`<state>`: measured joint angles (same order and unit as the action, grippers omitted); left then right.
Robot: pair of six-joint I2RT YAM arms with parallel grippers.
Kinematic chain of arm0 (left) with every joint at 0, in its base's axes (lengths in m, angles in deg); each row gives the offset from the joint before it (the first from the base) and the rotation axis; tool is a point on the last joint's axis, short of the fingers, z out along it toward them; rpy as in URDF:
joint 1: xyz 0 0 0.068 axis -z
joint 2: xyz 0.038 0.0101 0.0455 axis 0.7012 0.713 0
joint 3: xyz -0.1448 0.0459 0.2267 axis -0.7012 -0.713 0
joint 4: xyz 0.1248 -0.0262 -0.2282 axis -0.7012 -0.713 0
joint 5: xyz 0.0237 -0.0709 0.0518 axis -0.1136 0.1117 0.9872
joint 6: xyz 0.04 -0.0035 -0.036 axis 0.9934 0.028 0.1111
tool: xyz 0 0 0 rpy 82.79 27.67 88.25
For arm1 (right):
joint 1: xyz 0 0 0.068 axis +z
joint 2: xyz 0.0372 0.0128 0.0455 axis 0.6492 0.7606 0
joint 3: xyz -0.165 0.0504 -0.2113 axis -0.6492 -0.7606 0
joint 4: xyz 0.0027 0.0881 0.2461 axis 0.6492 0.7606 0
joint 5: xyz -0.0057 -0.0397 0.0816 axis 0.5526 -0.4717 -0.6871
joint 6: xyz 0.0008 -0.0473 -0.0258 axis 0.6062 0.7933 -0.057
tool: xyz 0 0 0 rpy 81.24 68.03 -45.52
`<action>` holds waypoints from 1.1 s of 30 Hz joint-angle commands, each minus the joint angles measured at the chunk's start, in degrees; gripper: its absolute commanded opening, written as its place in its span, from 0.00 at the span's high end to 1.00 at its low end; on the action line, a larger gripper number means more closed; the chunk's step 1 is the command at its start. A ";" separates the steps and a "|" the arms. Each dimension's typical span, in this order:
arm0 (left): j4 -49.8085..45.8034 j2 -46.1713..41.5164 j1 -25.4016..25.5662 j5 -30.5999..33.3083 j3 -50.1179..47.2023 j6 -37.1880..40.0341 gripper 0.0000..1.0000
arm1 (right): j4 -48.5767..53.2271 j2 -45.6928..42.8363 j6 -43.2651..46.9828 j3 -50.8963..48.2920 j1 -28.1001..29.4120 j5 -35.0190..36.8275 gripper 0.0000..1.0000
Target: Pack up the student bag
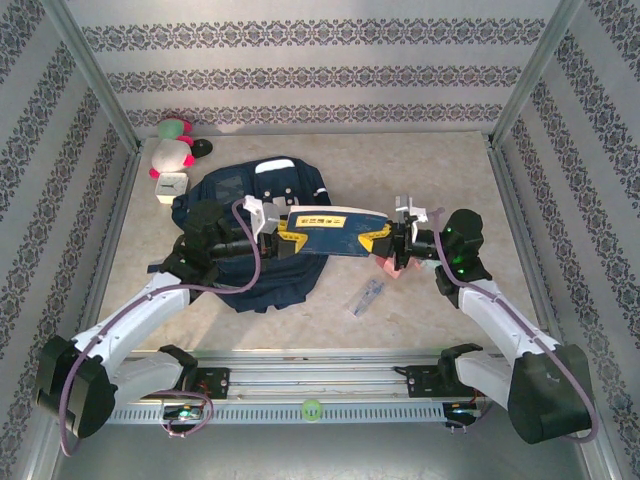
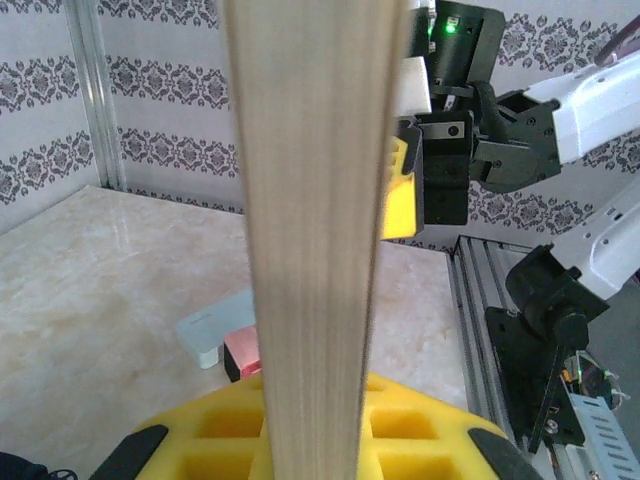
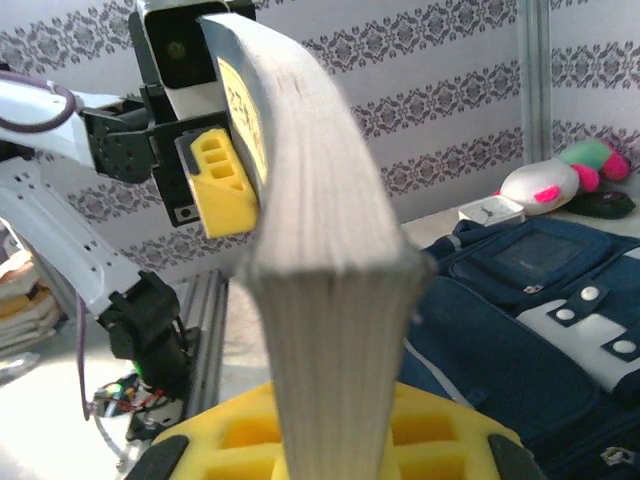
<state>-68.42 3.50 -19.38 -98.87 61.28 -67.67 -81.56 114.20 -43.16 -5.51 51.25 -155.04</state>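
Note:
The student bag is a navy backpack lying flat at the table's middle left, its front with pale patches showing in the right wrist view. A thick book with a blue and yellow cover hangs level above the bag's right edge. My left gripper is shut on its left end and my right gripper is shut on its right end. In each wrist view the book's page edge runs up from between the yellow pads, with the other gripper at the far end.
A pink and green plush toy and a small white box sit behind the bag at the left. A pink block lies under the right gripper, with a pale blue box beside it. A small clear packet lies nearer the rail.

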 commanded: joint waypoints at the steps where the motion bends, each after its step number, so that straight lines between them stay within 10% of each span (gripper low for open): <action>1: -5.33 -2.09 -2.24 2.87 1.10 4.04 0.63 | -4.82 -0.14 -4.85 -0.90 -3.40 2.49 1.00; 6: -41.25 -5.53 -2.47 17.87 7.84 33.72 0.41 | -2.08 0.64 -14.93 -4.36 -7.94 14.99 1.00; 12: -59.96 -3.25 -2.11 27.95 10.10 47.97 0.29 | 2.77 1.65 -22.02 -5.76 -7.80 23.90 1.00; 28: -61.45 13.12 6.02 53.70 8.66 47.62 0.21 | 7.22 2.16 -21.43 -5.21 -6.73 23.78 1.00; 33: -55.75 13.53 6.13 54.65 7.82 45.58 0.51 | 7.59 2.26 -21.77 -5.45 -6.63 23.73 1.00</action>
<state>-127.00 17.93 -14.07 -46.65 68.91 -20.27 -72.27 116.62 -64.12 -11.57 44.12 -131.32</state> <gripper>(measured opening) 0.542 0.074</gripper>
